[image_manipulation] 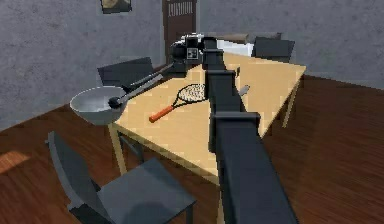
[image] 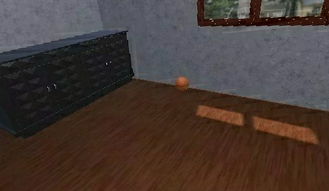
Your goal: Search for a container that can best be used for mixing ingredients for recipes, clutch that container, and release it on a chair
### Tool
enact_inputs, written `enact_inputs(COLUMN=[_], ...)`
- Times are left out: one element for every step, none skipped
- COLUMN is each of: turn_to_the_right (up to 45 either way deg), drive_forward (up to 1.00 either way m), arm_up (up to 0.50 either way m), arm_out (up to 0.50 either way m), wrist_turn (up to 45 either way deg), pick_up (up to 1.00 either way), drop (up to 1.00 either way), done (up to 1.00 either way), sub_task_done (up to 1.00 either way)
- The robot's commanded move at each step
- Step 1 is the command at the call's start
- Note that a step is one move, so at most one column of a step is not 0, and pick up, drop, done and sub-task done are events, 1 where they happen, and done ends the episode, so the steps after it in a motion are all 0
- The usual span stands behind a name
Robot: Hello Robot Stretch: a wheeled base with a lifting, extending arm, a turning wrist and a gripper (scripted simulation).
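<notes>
Pincer (image_manipulation: 122,97) first: at nine o'clock in the arm side view it holds a pale grey bowl (image_manipulation: 92,103). The bowl hangs at the finger end, off the corner of the counter and, as far as I can judge, clear of every surface. How firm the grip is cannot be told.

Largest in sight is the dark sideboard (image: 55,79), at nine o'clock in the forward view against the wall; it plays no part in the drop. Next, the wooden counter (image_manipulation: 270,85) runs from the arm side view's centre out to two o'clock, with the arm (image_manipulation: 235,140) reaching over it from six o'clock. The near chair (image_manipulation: 140,190), grey, sits at seven o'clock, with its seat lower than the bowl and its backrest toward eight o'clock. A far chair (image_manipulation: 128,72) stands at ten o'clock, behind the counter's corner.

The near chair looks the better landing, since its seat is turned out from the counter. Bring the bowl over the seat's middle, well off the backrest. Hold it level, lower until the base is close to the seat, then let go, so it neither tips nor rolls. Steer the swing away from the racket (image_manipulation: 178,100) lying on the counter at the centre, orange handle toward the bowl. Smallest, an orange ball (image: 181,82) rests at twelve o'clock by the forward view's wall.
</notes>
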Motion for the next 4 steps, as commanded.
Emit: enact_inputs(turn_to_the_right=[0.0, 0.0, 0.0, 0.0], drive_forward=[0.0, 0.0, 0.0, 0.0], arm_up=[0.0, -0.32, -0.32, 0.0], arm_out=[0.0, 0.0, 0.0, 0.0], wrist_turn=[15.0, 0.0, 0.0, 0.0], pick_up=[0.0, 0.0, 0.0, 0.0], drop=[0.0, 0.0, 0.0, 1.0], done=[0.0, 0.0, 0.0, 0.0], sub_task_done=[0.0, 0.0, 0.0, 0.0])
